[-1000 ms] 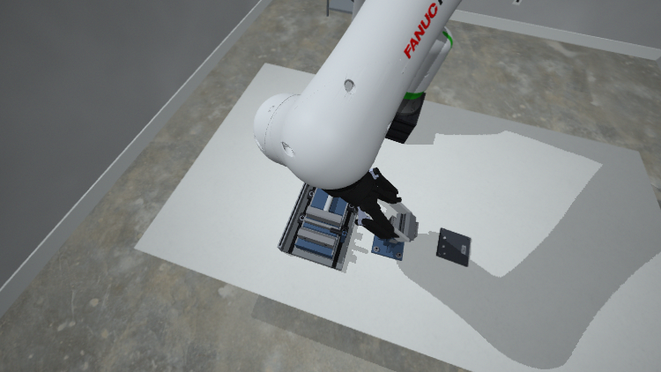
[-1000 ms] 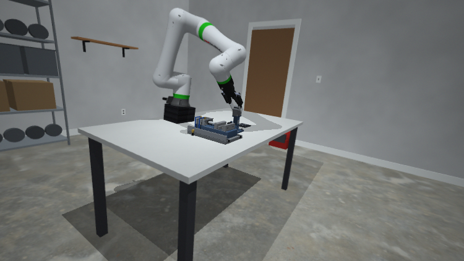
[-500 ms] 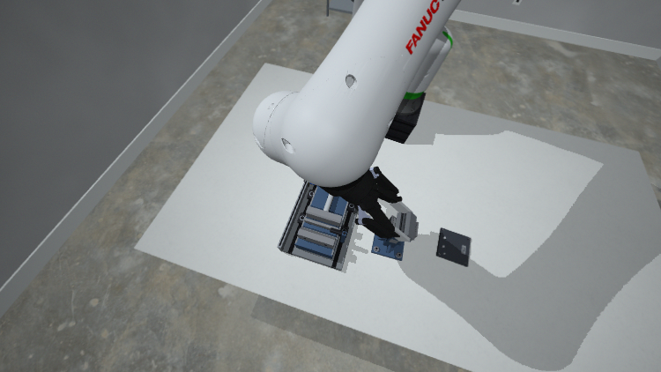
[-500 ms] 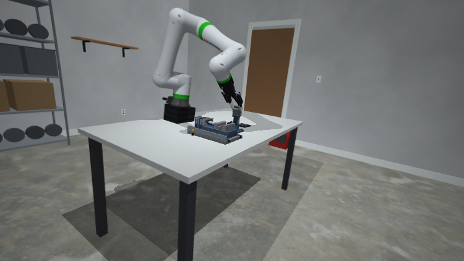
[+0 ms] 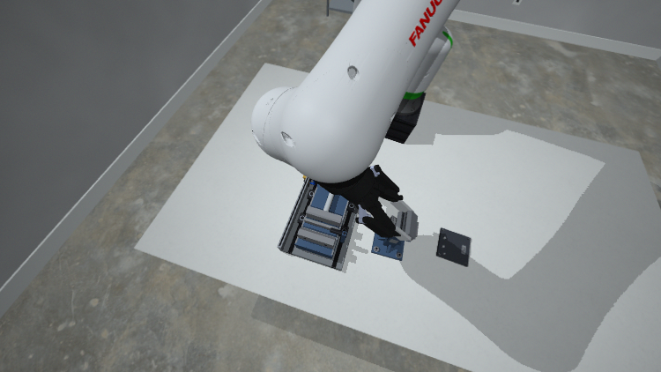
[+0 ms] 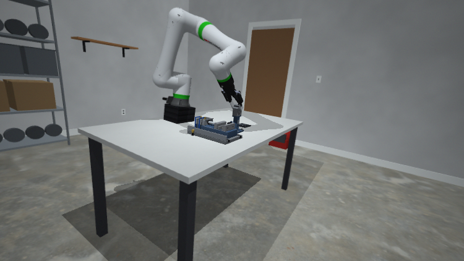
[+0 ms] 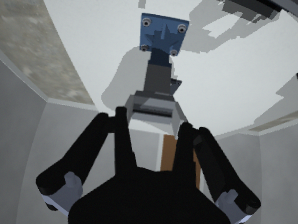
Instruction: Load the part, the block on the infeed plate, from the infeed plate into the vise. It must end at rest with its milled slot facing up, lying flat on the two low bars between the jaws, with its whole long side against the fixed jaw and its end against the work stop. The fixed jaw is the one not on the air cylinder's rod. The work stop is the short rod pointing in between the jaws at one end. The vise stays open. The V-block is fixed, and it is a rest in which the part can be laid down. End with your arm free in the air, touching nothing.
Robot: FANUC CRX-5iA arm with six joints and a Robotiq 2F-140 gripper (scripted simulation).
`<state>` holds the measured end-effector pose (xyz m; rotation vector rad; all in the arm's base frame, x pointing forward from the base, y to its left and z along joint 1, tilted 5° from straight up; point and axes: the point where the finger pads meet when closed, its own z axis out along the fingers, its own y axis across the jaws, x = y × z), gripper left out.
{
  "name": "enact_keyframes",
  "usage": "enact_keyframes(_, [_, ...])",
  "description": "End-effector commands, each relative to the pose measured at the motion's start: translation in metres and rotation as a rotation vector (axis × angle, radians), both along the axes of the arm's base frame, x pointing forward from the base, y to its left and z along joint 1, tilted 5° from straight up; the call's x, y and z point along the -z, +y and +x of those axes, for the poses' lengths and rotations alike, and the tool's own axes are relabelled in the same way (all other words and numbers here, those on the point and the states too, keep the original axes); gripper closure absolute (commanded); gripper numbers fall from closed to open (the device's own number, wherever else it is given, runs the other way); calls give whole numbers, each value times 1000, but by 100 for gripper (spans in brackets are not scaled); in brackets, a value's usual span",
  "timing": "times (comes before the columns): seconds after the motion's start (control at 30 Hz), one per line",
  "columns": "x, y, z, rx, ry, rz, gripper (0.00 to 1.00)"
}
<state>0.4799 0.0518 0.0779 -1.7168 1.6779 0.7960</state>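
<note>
My gripper (image 5: 397,226) is shut on the part (image 5: 405,223), a grey block, and holds it tilted just above the blue V-block (image 5: 388,246). In the wrist view the part (image 7: 154,108) sits between my black fingers, with the V-block (image 7: 162,34) beyond it. The vise (image 5: 318,226) stands open to the left of the V-block, with two grey jaws and low bars between them. The dark infeed plate (image 5: 454,246) lies to the right with nothing on it. In the exterior view the gripper (image 6: 236,108) hangs over the V-block, beside the vise.
The arm's big white link (image 5: 351,87) hides the far end of the vise in the top view. The robot base (image 6: 179,112) stands at the table's back. The table edge runs to the left of the vise.
</note>
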Motion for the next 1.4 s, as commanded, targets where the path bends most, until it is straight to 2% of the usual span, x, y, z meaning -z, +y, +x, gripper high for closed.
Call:
enact_keyframes(0.0, [-2, 0, 0, 0, 0, 0, 100])
enact_keyframes(1.37, [-18, -2, 0, 0, 0, 0, 100])
